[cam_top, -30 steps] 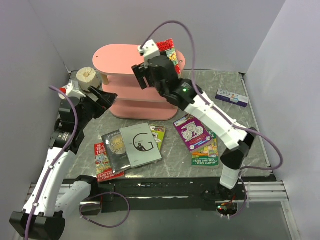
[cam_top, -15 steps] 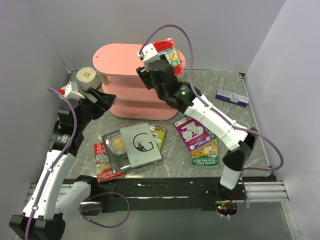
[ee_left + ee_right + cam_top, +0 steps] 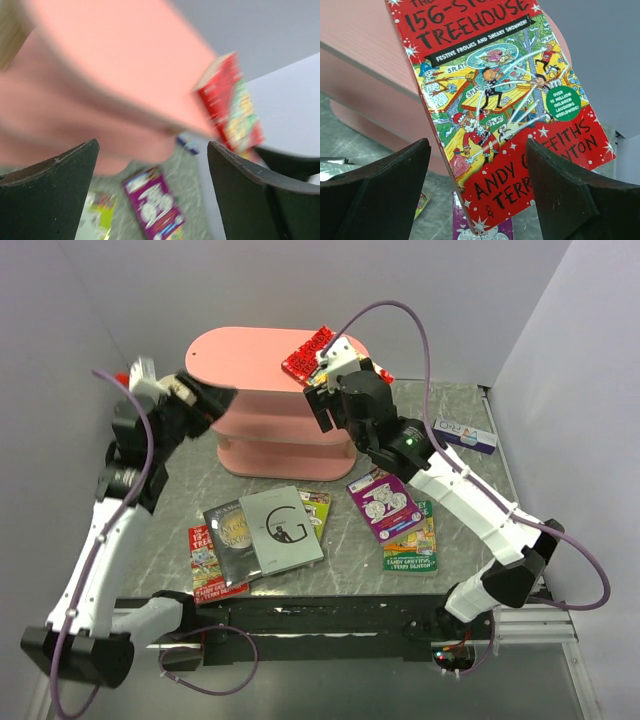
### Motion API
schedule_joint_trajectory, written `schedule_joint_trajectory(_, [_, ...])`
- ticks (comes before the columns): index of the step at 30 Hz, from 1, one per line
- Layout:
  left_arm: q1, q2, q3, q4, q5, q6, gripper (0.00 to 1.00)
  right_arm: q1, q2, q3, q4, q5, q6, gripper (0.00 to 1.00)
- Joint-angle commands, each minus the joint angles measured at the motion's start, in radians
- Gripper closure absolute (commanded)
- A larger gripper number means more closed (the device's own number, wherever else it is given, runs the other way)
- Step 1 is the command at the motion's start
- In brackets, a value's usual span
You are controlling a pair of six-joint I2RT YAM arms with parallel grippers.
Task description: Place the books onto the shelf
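Right arm is stretched from its base up over the table (image 3: 345,552) to the right end of the shelf (image 3: 245,350), wrist bent so the right gripper (image 3: 477,142) points at the top board. Its jaws stand wide apart, and as far as I can see nothing is pinched between them. The red book (image 3: 495,100) sits just beyond the fingers.

That book lies cover-up on the top board at its right end. Its long axis is skewed diagonally, with the title end on the pink board and the author end hanging past the rim.

Left arm is raised at the shelf's left end. The left gripper (image 3: 152,145) aims along the shelf, spread all the way and holding nothing.

The rest of the books are flat on the table in front of the shelf. There's a grey book (image 3: 282,530) on top of a dark book (image 3: 228,530), and a lime-green book (image 3: 319,504) peeking out beside them. To the right is a purple book (image 3: 383,502) overlapping a green book (image 3: 412,552). A small white-and-blue box (image 3: 463,435) sits near the right edge.
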State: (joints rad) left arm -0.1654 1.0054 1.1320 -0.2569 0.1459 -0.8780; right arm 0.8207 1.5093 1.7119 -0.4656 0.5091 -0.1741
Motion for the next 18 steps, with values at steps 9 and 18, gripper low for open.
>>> schedule_joint_trajectory(9, [-0.003,0.409,0.592,0.180,0.254,-0.056,0.03,-0.018,-0.319,-0.075,0.087,-0.109,0.392,0.24])
schedule_joint_trajectory(18, [-0.009,0.680,0.755,0.222,0.409,-0.102,0.23,-0.020,-0.366,-0.152,-0.021,0.032,0.476,1.00])
